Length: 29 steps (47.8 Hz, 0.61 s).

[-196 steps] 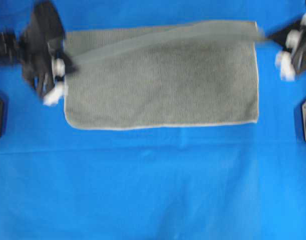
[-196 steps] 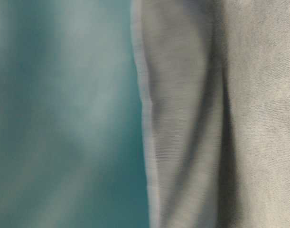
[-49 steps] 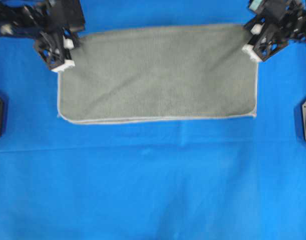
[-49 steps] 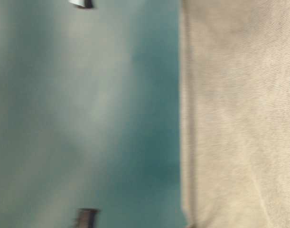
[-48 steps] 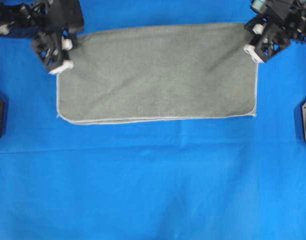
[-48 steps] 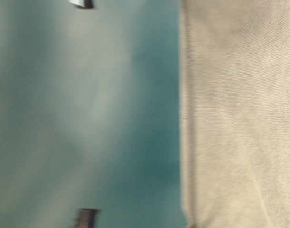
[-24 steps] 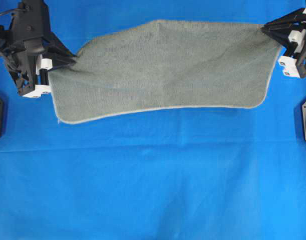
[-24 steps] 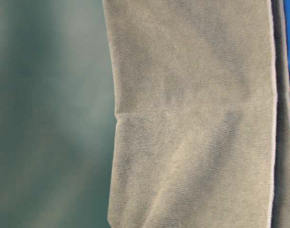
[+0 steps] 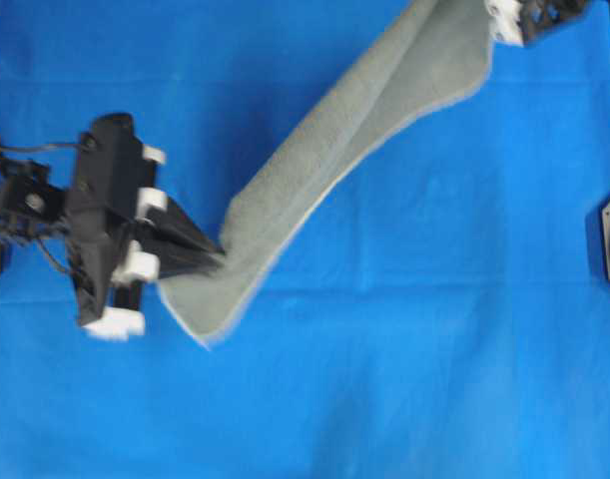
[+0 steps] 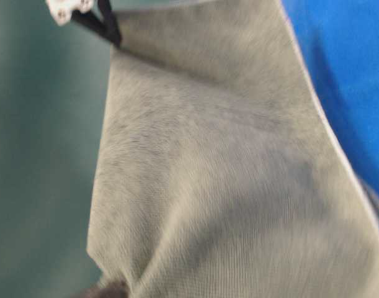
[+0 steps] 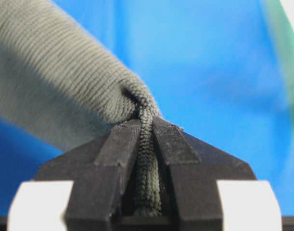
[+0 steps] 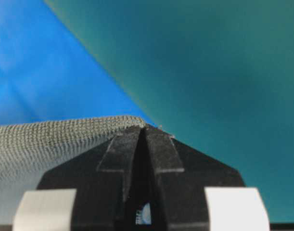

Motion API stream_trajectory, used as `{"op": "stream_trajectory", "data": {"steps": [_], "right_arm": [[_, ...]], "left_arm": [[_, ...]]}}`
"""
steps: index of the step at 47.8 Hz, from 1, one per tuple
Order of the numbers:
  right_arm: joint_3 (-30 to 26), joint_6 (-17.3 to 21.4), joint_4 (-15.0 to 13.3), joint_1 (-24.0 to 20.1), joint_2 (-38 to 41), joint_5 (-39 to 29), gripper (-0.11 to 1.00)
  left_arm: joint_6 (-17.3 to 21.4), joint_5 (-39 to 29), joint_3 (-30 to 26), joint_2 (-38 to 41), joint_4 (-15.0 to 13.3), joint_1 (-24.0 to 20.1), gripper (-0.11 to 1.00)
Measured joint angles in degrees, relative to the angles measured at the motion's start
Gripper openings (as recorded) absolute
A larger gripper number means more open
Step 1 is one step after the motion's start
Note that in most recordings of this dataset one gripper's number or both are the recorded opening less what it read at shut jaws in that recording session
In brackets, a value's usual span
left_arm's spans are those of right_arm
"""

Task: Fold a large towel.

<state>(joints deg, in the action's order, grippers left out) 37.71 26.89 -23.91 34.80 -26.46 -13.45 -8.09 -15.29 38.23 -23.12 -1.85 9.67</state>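
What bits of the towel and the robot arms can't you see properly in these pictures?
- Right gripper: the overhead view's top edge cuts off most of it.
- Towel: its underside faces away overhead; the table-level view is blurred and filled by cloth.
- Cloth between the right jaws: right wrist view, hidden by the dark fingers.
- Left gripper: body cropped in its wrist view.

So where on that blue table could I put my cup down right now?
Bare blue sheet lies along the whole near edge and right of the towel. Crowded: the diagonal strip where the towel hangs between the left gripper and right gripper.
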Motion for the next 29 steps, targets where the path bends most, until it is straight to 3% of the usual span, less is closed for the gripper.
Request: {"op": "stream_trajectory", "data": {"steps": [7,16,22,29], "right_arm": [[-7.12,-0.09,0.00,0.09,8.09,3.25,0.03],[-13.45,-0.62,0.00,-0.26,14.77,4.31,0.03],[-13.54,-0.79,-0.09,-0.44,14.50,3.78,0.03],[-9.14,-0.79,0.00,-0.44,9.49,0.09,0.03]], "left_arm": [[0.09,3.69,-6.42,6.86,0.09,3.34,0.05],[0.00,4.48,-16.88,16.70,0.18,4.31,0.05],[0.00,5.27,-23.64,23.03,0.26,4.22,0.05],[0.26,6.06,-33.84,32.17,0.26,4.22,0.05]]}}
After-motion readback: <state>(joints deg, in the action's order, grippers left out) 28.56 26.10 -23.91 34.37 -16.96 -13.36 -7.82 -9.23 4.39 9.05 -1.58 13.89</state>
